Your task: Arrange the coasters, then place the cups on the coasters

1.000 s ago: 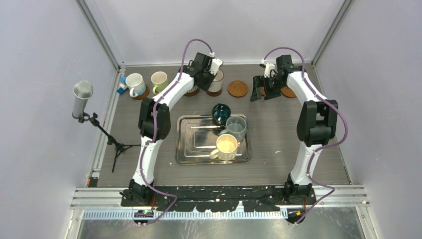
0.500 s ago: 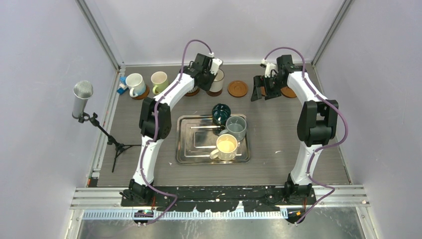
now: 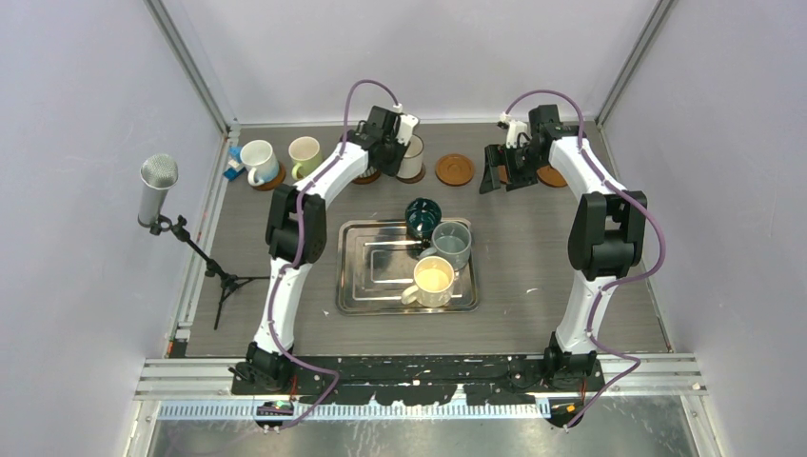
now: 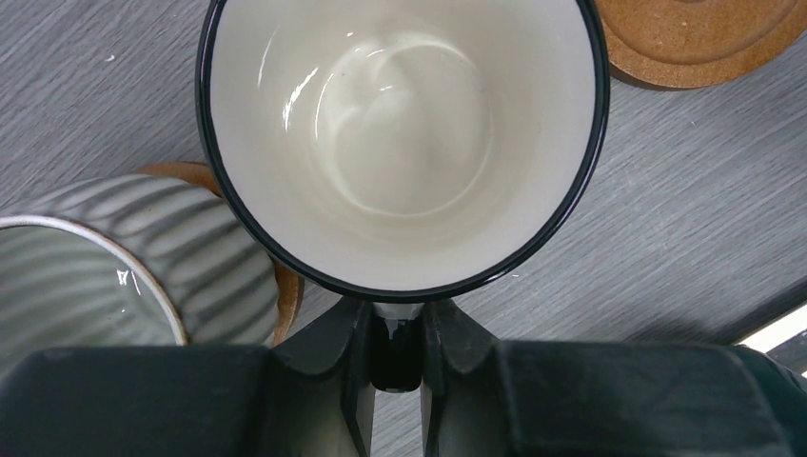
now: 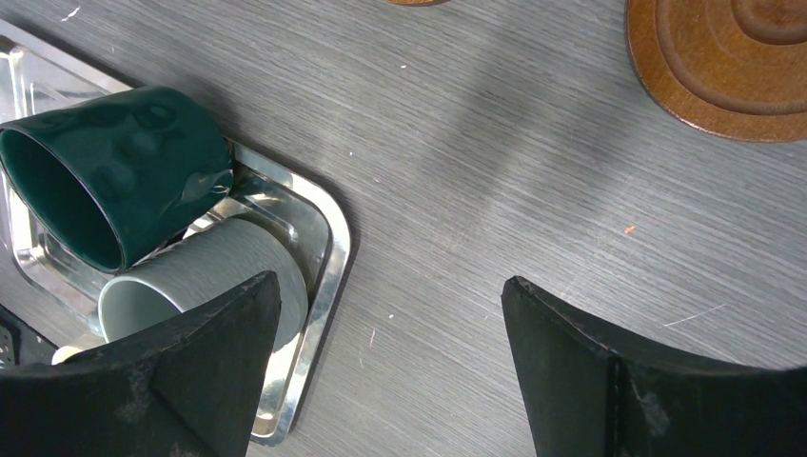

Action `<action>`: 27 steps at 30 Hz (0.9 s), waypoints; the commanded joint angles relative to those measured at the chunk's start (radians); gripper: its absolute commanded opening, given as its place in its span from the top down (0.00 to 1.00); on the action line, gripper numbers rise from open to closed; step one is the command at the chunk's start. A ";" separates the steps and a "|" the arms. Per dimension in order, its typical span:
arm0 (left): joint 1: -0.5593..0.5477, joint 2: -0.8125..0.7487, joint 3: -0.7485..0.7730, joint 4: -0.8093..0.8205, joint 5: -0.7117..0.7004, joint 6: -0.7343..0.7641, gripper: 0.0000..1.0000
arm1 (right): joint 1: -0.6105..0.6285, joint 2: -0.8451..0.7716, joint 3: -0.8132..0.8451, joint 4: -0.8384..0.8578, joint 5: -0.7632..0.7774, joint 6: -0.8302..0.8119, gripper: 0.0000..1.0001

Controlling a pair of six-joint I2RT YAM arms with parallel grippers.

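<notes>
Left gripper (image 4: 395, 322) clamps the white cup (image 4: 400, 143) by its handle.

The cream mug (image 4: 400, 143) has a smooth, glossy glaze inside, the grey mug (image 4: 86, 257) is ribbed and satiny, the coaster (image 4: 695, 38) is matt turned wood, the desk (image 5: 495, 162) is a dull, brushed grey grain, and the steel tray (image 5: 335, 252) gleams mirror-bright under a glossy, dimpled teal mug (image 5: 124, 162).

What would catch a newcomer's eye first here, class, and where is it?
The left tool grips a black-rimmed white mug at the far side of the table. Three mugs crowd the right end of a steel tray at the centre, while the right tool hangs wide open.
</notes>
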 commanded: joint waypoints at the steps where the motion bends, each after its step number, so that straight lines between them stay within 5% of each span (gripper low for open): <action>1: 0.004 -0.018 0.008 0.108 0.026 -0.008 1.00 | -0.003 -0.022 0.029 0.019 -0.010 0.009 0.09; 27: 0.002 -0.107 -0.152 0.153 0.074 -0.014 1.00 | -0.004 0.003 0.049 0.019 -0.015 0.012 0.09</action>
